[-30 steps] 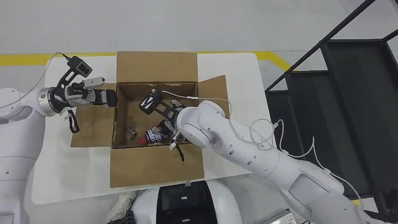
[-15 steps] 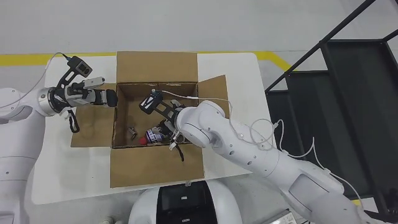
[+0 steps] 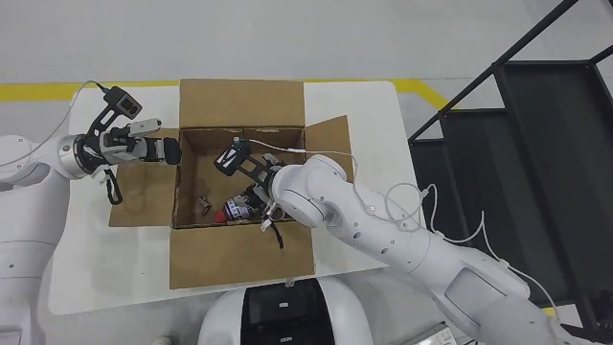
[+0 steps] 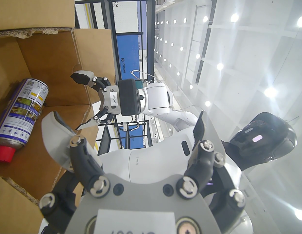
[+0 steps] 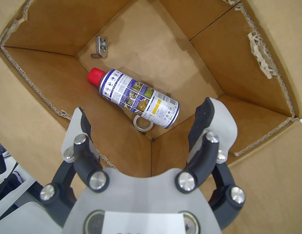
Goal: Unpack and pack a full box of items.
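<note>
spray can (image 5: 138, 98) lay flat on the floor of the box (image 5: 214, 49), by the near wall, base end close to a floor corner. long axis ran roughly along that wall, a bit skewed, red cap pointing toward the box's left side. a metal ring (image 5: 141, 124) lay touching the base end, partly under it. a small metal bracket (image 5: 101, 47) sat beyond the cap, apart from it, in the next floor corner. right gripper (image 5: 142, 109) hung over the box above the can, jaws apart, nothing held. left gripper (image 4: 126, 120) sat just outside the box's left wall, jaws apart, also empty. risks, as a guess: the can is round and could roll off if one finger touches first. a grip along the axis instead of across it would slip. the ring could get pinched too, and the deep walls could catch the wrist.
</note>
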Tool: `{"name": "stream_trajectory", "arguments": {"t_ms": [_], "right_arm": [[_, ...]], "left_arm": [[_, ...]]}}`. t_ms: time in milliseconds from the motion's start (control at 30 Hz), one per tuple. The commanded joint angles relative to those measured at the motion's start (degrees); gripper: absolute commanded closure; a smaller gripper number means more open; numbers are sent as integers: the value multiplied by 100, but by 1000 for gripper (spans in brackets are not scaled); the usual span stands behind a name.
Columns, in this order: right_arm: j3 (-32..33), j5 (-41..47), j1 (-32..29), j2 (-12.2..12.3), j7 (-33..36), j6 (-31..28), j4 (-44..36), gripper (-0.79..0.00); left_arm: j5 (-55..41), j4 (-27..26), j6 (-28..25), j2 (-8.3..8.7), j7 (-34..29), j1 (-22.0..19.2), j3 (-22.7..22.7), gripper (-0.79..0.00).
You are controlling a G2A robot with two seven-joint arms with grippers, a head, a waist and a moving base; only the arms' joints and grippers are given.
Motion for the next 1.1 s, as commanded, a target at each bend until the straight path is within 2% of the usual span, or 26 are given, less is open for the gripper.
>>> {"name": "stream_trajectory", "arguments": {"t_ms": [0, 1000, 1067], "right_arm": [[0, 0, 0, 0, 0, 0, 0, -785], [0, 0, 0, 0, 0, 0, 0, -785], [24, 78, -49, 4, -147, -226, 87, -785]], "left_arm": [[0, 0, 0, 0, 0, 0, 0, -785], [0, 0, 0, 0, 0, 0, 0, -785], [0, 0, 0, 0, 0, 0, 0, -785]]}}
